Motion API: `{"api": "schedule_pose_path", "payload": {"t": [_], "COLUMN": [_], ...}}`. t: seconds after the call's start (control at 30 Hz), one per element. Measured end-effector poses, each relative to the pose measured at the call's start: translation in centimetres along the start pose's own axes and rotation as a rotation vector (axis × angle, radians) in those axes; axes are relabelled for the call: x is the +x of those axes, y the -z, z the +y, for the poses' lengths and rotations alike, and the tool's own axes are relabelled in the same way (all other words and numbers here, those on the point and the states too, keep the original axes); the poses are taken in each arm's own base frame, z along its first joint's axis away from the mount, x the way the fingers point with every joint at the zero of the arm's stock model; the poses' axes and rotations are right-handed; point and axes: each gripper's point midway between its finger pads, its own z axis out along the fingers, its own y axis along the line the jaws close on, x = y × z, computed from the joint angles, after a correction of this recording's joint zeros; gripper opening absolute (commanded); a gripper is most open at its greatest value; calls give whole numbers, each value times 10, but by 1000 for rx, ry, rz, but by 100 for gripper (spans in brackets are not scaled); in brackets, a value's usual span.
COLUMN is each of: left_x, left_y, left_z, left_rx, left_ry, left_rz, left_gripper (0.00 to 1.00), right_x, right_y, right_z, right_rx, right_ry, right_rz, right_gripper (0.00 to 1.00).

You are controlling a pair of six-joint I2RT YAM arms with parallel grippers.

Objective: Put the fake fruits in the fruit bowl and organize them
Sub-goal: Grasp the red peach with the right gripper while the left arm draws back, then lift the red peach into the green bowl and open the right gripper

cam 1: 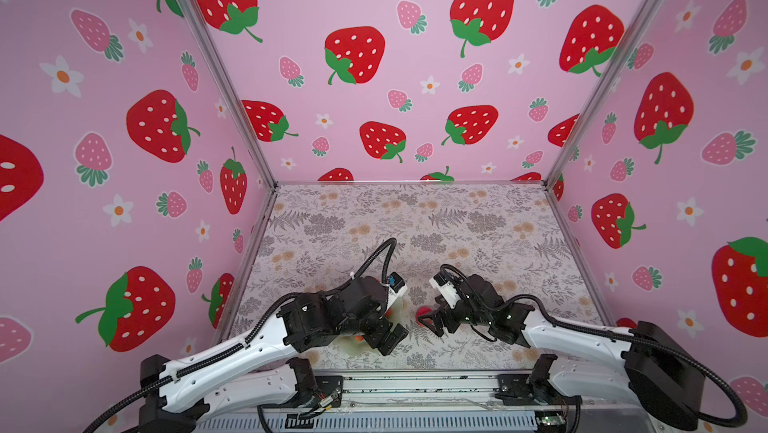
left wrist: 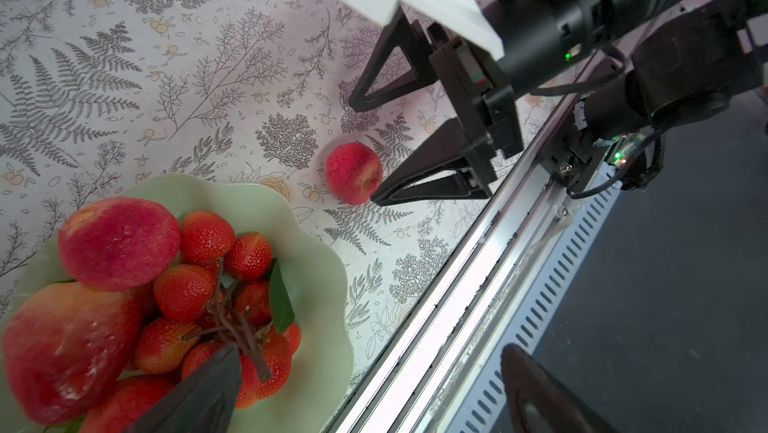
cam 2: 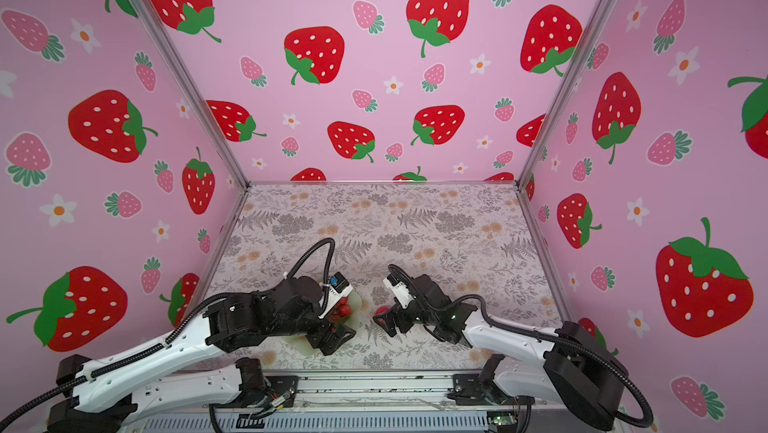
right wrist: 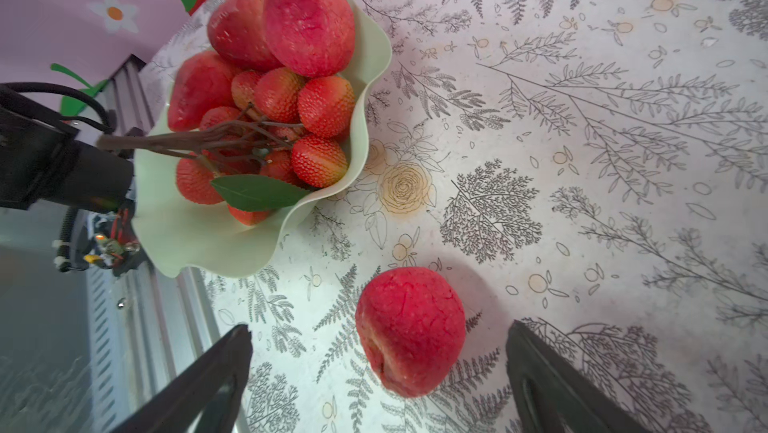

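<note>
Wide-spread right fingers (right wrist: 216, 372) straddle the one pinkish-red round fruit (right wrist: 409, 331) left on the bench (right wrist: 602, 210), just beside the fruit bowl (right wrist: 232, 252); nothing is gripped yet. Above the bowl's bunch of red balls (left wrist: 216, 298), the left fingers (left wrist: 199, 393) stand open and empty. Advisable: centre the fruit, close gently across its widest part, lift clear of the wavy rim, and set it on the bowl's bare part.

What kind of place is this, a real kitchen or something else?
Likely a staged robot test cell: strawberry-print walls on metal frame posts enclose a patterned table, and the left arm and right arm are mounted at its front rail.
</note>
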Motion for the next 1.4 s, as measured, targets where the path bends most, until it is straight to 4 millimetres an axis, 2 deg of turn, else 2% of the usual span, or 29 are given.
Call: {"api": "schedule_pose_path", "payload": {"t": [0.1,0.4,0.63,0.9,1.1,1.23,1.4], "left_x": [0,-2,-2,2,0,0,7], "left_y": [-1,3,8,0,1,7,18], "left_z": [1,9,14,17,20,33,57], "left_rx": [-16,-61,-80,-98,-116,-187,-329], "left_ry": [-11,-19,-18,-19,-19,-7,11], "left_rz": [0,-26,-52,-22,-36,-55,-31], "left_gripper": [99,99,99,99,99,99,99], "right_x": [4,16,29,26,25,13,-31], "right_y": [-10,-34,-36,-42,-40,-29,-5], "right_z": [-6,-5,-18,-21,-23,-18,11], "right_rx": [42,80,141,167,181,177,71], "right_ry": [4,24,0,-16,-11,2,74], "right_rz": [41,124,170,177,182,145,-12], "right_gripper": [92,82,73,43,43,43,43]}}
